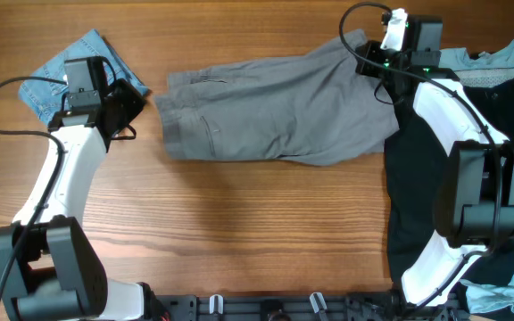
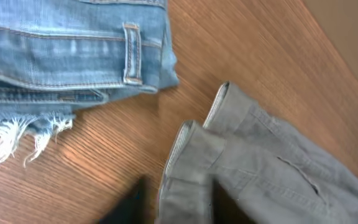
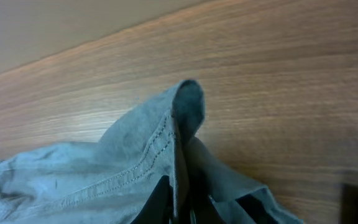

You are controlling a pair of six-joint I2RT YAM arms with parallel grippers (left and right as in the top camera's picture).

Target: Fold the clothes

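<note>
The grey shorts [image 1: 275, 107] lie spread across the far middle of the table, waistband to the left. My left gripper [image 1: 139, 105] is at the waistband's left end. In the left wrist view its two dark fingers [image 2: 178, 208] are apart and straddle the waistband corner of the grey shorts [image 2: 278, 168]. My right gripper [image 1: 370, 55] is at the shorts' far right corner. In the right wrist view its fingers [image 3: 182, 202] are pinched on a raised fold of the grey shorts [image 3: 104, 168], and the hem stands up above the wood.
The small frayed blue denim shorts [image 1: 52, 76] lie at the far left beside my left arm, close to the waistband in the left wrist view [image 2: 61, 56]. A black garment [image 1: 418, 205] covers the right side under my right arm. Pale blue cloth [image 1: 507, 58] lies at the far right.
</note>
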